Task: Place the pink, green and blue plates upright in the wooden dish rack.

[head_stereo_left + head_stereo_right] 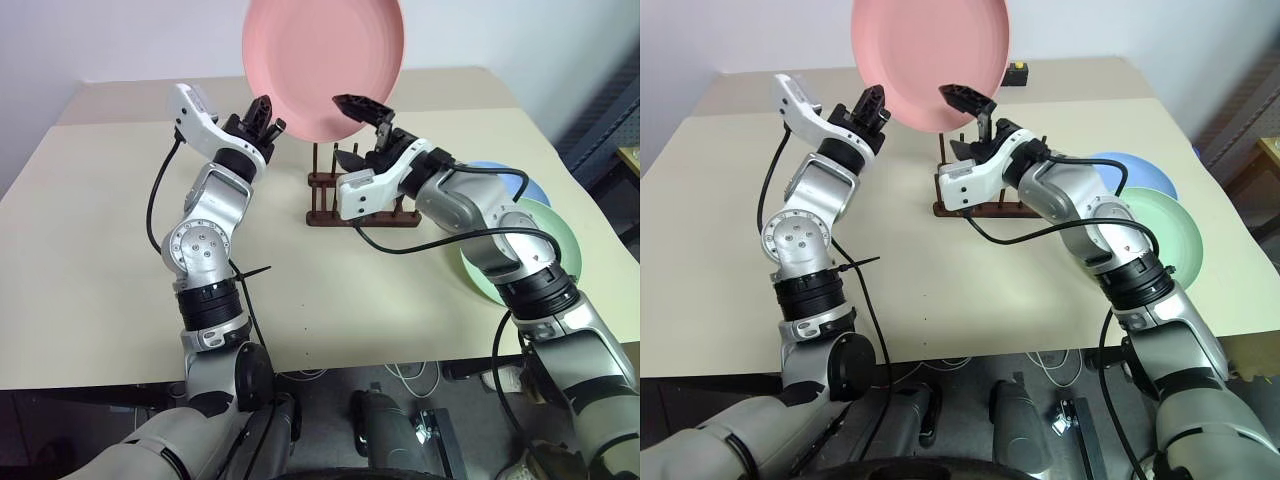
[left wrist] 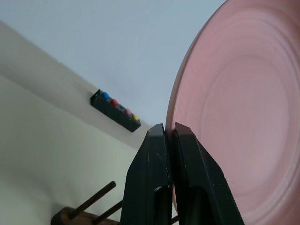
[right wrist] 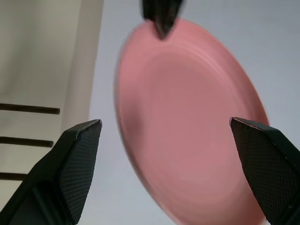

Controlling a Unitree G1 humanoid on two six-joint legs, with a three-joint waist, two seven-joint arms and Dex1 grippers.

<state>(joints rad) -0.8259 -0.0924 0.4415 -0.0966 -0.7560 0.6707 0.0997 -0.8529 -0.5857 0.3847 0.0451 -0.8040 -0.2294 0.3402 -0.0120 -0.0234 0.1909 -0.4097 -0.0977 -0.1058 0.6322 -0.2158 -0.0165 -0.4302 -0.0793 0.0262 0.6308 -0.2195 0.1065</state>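
Overhead, left gripper [image 1: 262, 118] is raised, fingers pinched on the pink plate's [image 1: 322, 60] lower rim, holding it upright above the wooden dish rack [image 1: 330, 190]. Right gripper [image 1: 352, 128] reaches in beside it, jaws spread wide, not touching. Plate top cut off; green plate [image 1: 545, 240] and blue plate [image 1: 520, 180] lie partly hidden behind the right arm.

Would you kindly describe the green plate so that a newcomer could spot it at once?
Start at the beige table and go to its right-hand edge, beside the robot's right forearm. Two plates lie flat there, overlapping; the green plate is the nearer one, on top of the blue plate. It is pale mint, unlike the pink plate held up in the air.
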